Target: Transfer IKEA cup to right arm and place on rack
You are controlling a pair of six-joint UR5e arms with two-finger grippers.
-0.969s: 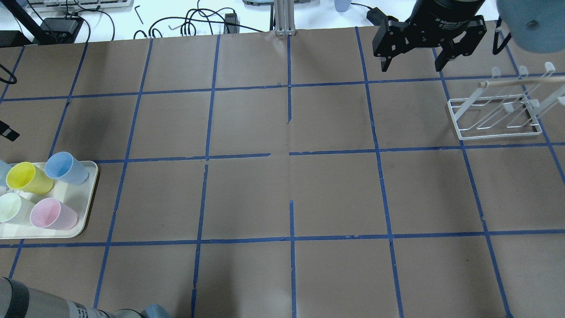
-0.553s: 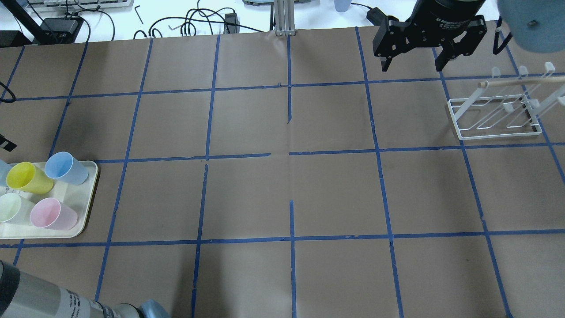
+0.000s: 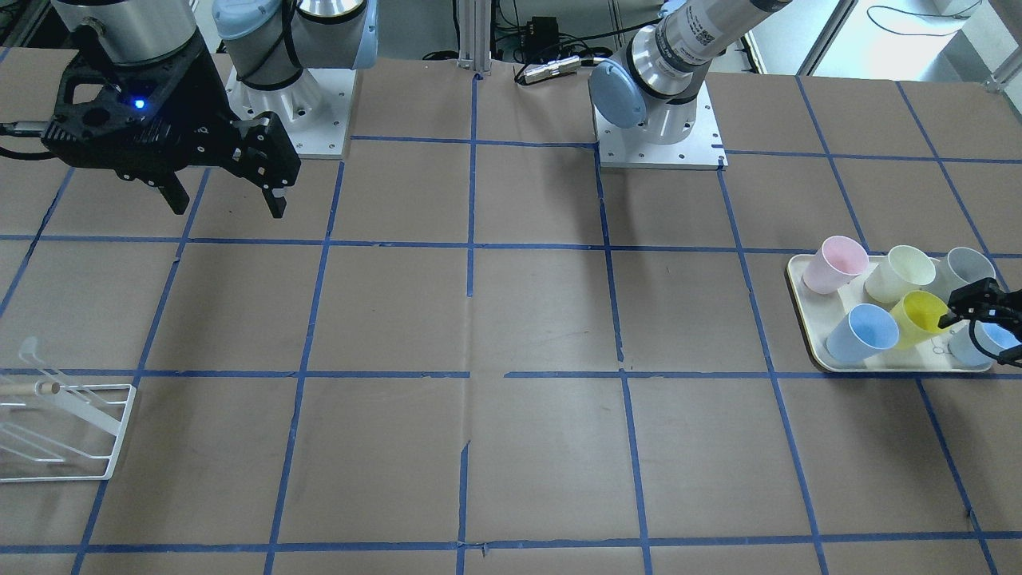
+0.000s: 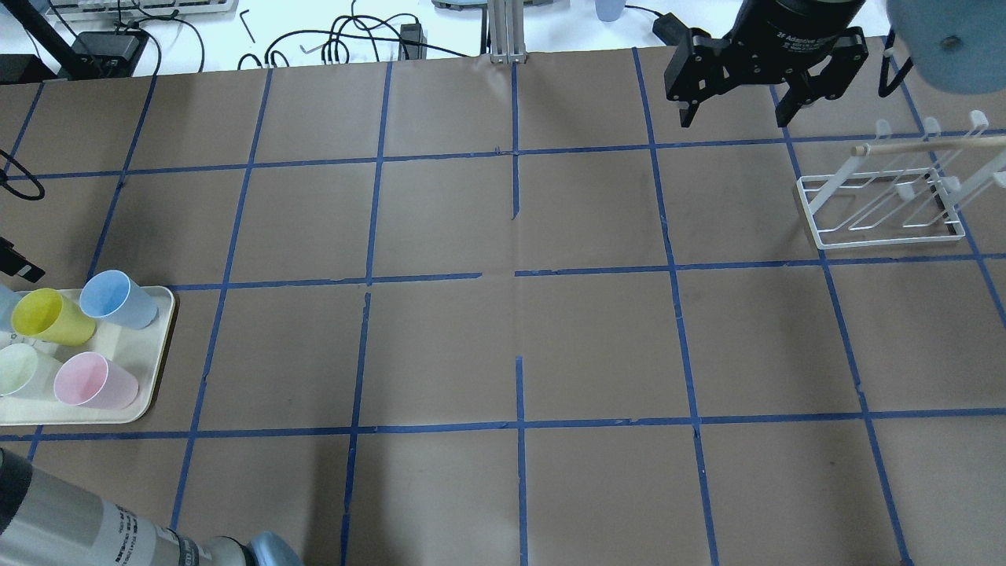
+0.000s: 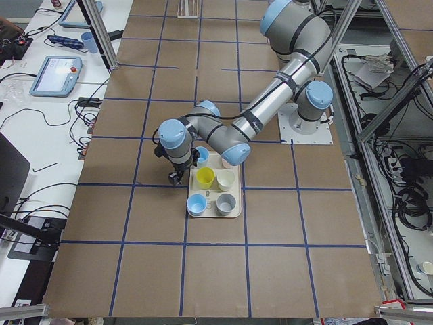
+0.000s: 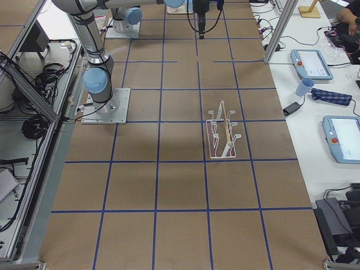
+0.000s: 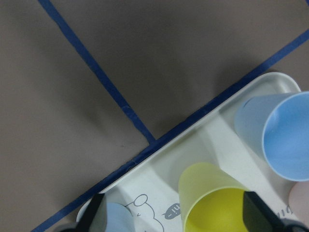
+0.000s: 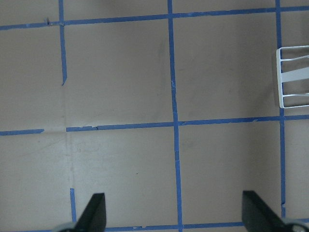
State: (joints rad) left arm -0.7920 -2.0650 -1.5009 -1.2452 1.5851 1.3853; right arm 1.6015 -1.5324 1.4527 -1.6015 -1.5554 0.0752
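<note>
The right arm point(image 3: 120, 28) hangs near the rack point(image 4: 880, 208), the right gripper point(image 4: 733, 119) wide open and empty. On the tray point(image 4: 161, 338) the cup point(image 4: 49, 316) stands among 5 others point(image 3: 862, 331), ungrasped. The step in hand looks like approach by the left gripper point(image 7: 176, 220): spread, empty, it must lower around the cup. Only the left wrist view shows the cup between its fingers point(image 7: 96, 215); the overhead nearly crops it out.

A yellow cup point(image 4: 51, 317) stands upright on a tray point(image 4: 157, 358); the white wire rack point(image 4: 880, 211) sits well apart; the right arm point(image 3: 128, 28) hovers, its hand point(image 3: 229, 211) open.
</note>
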